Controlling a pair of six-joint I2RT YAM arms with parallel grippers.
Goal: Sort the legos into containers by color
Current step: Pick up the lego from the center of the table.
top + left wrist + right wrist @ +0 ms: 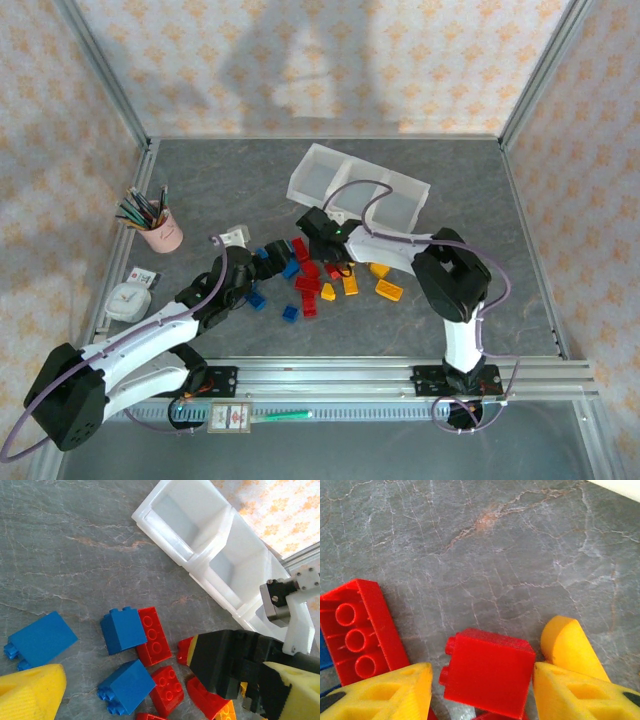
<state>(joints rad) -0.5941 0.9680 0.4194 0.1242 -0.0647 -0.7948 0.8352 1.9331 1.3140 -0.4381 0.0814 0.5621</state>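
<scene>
The legos lie in a loose pile (315, 280) of red, blue and yellow-orange bricks in front of the white three-compartment tray (358, 190). My right gripper (322, 240) is low over the pile's far side. It is open, and a red brick (487, 672) lies between its yellow fingers (385, 695); the brick touches the right one, with a small gap at the left. My left gripper (255, 280) is open at the pile's left edge, its fingers (30, 690) wide apart high above blue bricks (125, 685) and red bricks (154, 636). The tray (200, 535) looks empty.
A pink pencil cup (163, 230) stands at the left, with a small white timer (128, 300) nearer the front. The right arm's black wrist (235, 660) crosses the left wrist view over the bricks. An orange rounded brick (567, 645) sits by the right finger.
</scene>
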